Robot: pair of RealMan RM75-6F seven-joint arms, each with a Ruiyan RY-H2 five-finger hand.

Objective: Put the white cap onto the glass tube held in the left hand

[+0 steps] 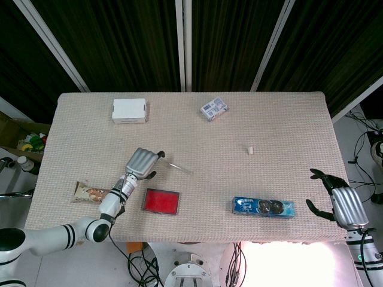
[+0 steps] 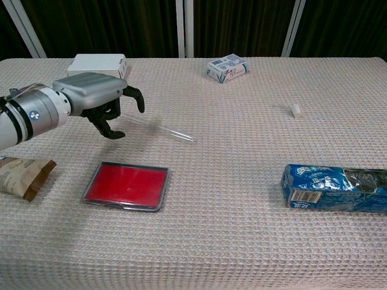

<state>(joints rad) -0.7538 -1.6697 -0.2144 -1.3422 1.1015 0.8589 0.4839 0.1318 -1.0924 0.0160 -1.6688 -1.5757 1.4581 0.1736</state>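
The glass tube lies on the worktop just in front of the left hand's open fingers in the left part of the chest view; the far end points toward the centre of the frame. The white cap lies on the worktop in the upper right of the chest view, well apart from the tube and untouched. In the head view, the right hand is seen at the lower right edge, off the corner of the worktop, with fingers spread and nothing held.

The step in hand is judged to be the left hand's reach for the tube. For the cap, a pinch between thumb and fingertip is advised, since it is small and may be pushed away or tipped on the woven cloth. The blue packet lies beside the path between the right hand and the cap, so an approach from above is preferred. Once held, the tube is best kept motionless, its open end presented toward the right.
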